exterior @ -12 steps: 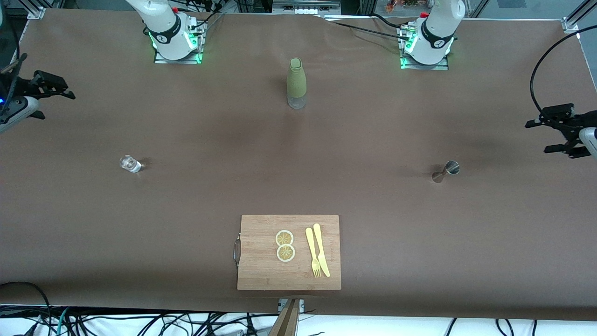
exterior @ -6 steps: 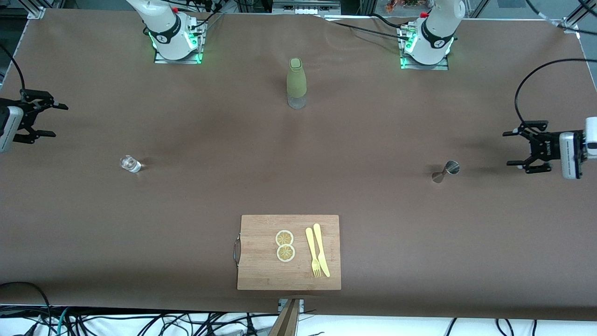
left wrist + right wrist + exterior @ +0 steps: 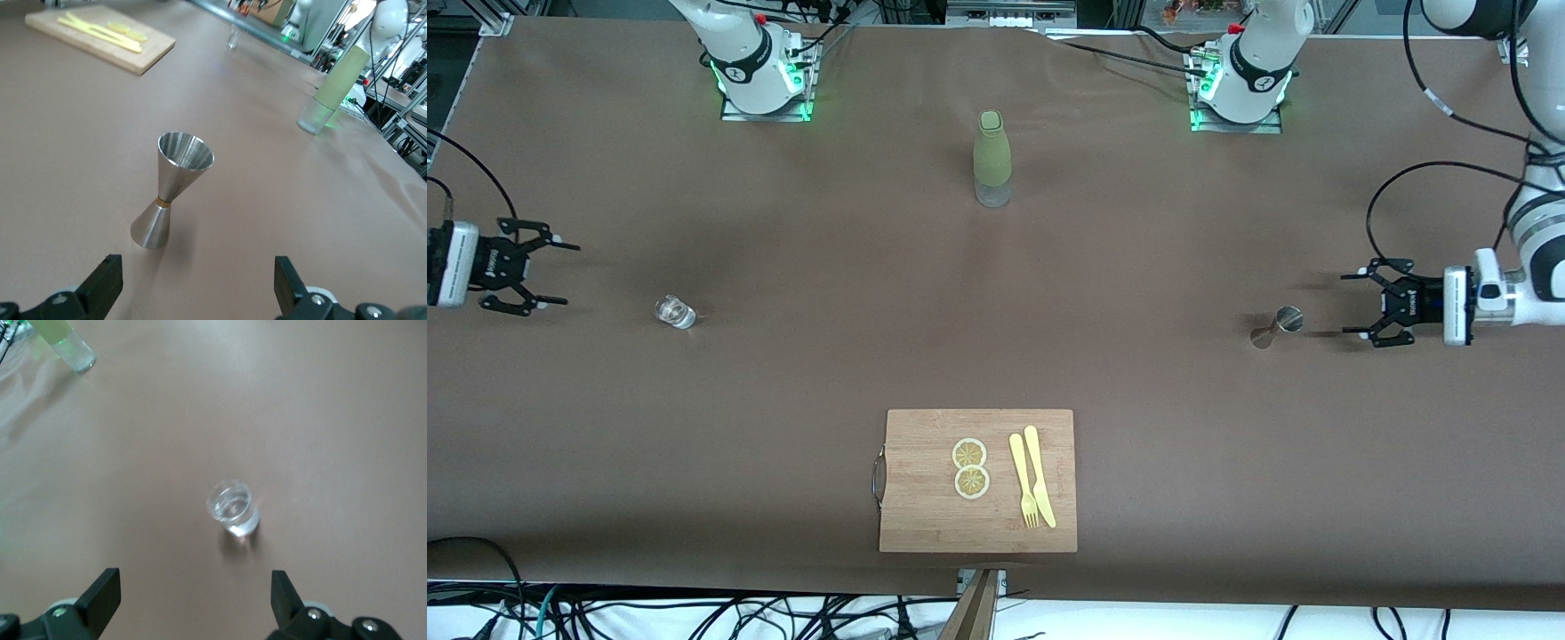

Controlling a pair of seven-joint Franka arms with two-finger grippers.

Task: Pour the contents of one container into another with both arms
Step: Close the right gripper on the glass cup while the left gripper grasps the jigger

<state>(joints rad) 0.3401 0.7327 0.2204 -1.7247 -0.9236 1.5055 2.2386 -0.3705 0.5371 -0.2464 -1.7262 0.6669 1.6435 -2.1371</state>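
A steel hourglass-shaped jigger (image 3: 1277,325) (image 3: 171,189) stands upright on the brown table toward the left arm's end. My left gripper (image 3: 1360,302) (image 3: 197,283) is open beside it, a short gap away, with nothing between its fingers. A small clear glass (image 3: 675,312) (image 3: 233,507) stands toward the right arm's end. My right gripper (image 3: 559,274) (image 3: 195,597) is open and empty, well apart from the glass, out toward the table's end.
A green-sleeved bottle (image 3: 991,158) (image 3: 332,89) (image 3: 61,340) stands mid-table near the arm bases. A wooden cutting board (image 3: 925,524) with two lemon slices (image 3: 970,468), a yellow fork and a yellow knife (image 3: 1039,487) lies nearest the front camera.
Both grippers have come in from the table's ends and dropped lower: the left toward the jigger, the right toward the glass. Nothing on the table has moved.
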